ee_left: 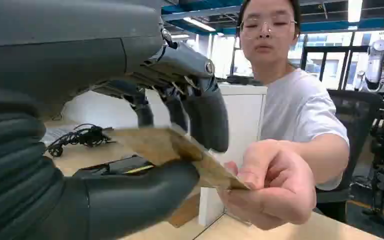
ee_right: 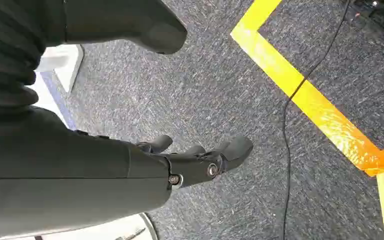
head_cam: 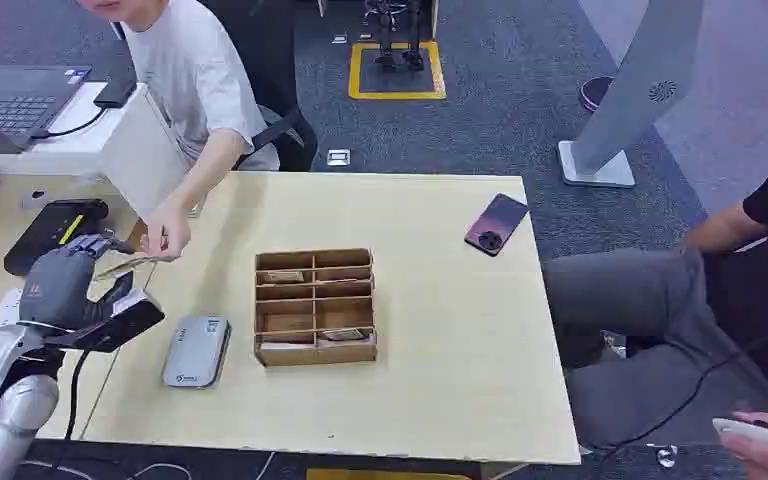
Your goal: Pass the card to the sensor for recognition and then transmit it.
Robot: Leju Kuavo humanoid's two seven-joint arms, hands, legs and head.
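My left hand (head_cam: 60, 285) hovers over the table's left edge and pinches a tan card (head_cam: 125, 265) between thumb and fingers. The left wrist view shows that card (ee_left: 180, 150) close up, its far end gripped by a person's hand (ee_left: 270, 185). From the head view, the person's hand (head_cam: 167, 235) reaches in from the back left. A flat grey sensor (head_cam: 196, 350) lies on the table, to the right of my left hand. My right hand (ee_right: 200, 160) hangs above the carpet, holding nothing, its fingers apart.
A cardboard divider box (head_cam: 315, 305) with cards in its slots stands mid-table. A dark phone (head_cam: 496, 223) lies at the back right. A black device (head_cam: 55, 230) and a laptop (head_cam: 15, 100) sit at the left. A second person (head_cam: 720, 290) sits at the right.
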